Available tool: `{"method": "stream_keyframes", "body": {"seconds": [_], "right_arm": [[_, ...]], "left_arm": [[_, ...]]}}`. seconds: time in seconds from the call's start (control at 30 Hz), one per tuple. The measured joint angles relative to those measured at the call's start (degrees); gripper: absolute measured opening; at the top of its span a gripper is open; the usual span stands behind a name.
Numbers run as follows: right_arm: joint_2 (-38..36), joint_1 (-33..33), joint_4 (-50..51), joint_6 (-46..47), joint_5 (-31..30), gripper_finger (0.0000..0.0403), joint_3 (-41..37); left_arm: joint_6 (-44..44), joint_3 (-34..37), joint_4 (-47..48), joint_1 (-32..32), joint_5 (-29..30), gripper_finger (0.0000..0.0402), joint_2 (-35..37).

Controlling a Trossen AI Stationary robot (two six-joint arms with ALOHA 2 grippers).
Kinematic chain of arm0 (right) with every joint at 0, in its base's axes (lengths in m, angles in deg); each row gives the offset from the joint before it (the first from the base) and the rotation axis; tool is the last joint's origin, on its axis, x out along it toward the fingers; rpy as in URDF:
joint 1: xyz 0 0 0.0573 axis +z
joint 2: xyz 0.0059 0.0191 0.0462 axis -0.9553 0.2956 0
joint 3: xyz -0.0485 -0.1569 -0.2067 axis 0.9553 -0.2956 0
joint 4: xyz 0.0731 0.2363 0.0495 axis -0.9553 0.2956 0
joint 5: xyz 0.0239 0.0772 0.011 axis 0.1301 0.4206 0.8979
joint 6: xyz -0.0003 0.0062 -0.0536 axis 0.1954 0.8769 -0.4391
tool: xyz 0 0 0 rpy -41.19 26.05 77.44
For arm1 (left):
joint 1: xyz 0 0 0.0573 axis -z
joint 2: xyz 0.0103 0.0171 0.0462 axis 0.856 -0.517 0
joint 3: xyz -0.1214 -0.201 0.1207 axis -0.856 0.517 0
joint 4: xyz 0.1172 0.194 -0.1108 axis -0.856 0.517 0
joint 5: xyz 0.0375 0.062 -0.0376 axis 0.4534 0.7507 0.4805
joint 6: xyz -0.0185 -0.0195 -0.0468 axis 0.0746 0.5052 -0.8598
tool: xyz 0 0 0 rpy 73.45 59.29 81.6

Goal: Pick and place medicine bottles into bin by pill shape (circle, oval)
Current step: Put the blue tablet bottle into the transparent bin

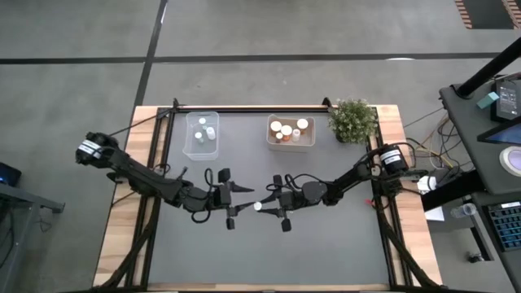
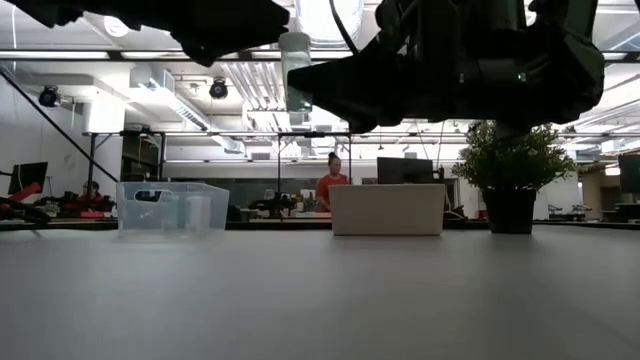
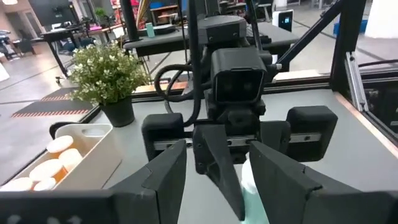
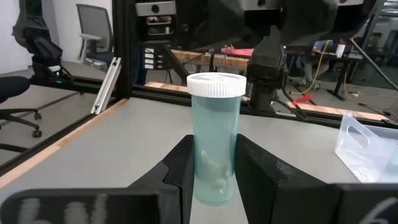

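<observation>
Two arms meet over the middle of the table. The right gripper [image 4: 211,171] squeezes a pale blue bottle [image 4: 216,140] with a white cap, holding it upright in the air. The left gripper [image 3: 217,171] faces it with its fingers spread apart near the bottle, not pinching it. This looks like a hand-over, so the bottle can reach the clear bin [image 1: 202,134]. The white bin [image 1: 291,133] holds orange bottles. The pills inside the bottle are blurry, so their shape is hard to tell.
</observation>
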State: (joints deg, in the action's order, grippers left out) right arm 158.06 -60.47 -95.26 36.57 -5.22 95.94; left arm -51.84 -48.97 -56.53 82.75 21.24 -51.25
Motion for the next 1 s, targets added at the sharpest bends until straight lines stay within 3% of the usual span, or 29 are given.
{"method": "stream_keyframes", "body": {"seconds": [0.4,0.83,1.0], "right_arm": [[0.1,0.0,0.7,1.4,0.0,0.0089,0.0],[0.1,0.0,0.6,2.1,-0.1,0.0089,0.0],[0.1,0.0,0.6,2.1,0.0,0.0089,0.0]], "left_arm": [[-3.3,-0.1,-6.8,-0.2,-6.8,0.0162,-4.5],[-5.7,-0.1,-8.1,-0.7,-6.9,0.016,-8.9],[-5.7,-0.1,-8.0,-0.7,-6.8,0.0127,-8.8]]}}
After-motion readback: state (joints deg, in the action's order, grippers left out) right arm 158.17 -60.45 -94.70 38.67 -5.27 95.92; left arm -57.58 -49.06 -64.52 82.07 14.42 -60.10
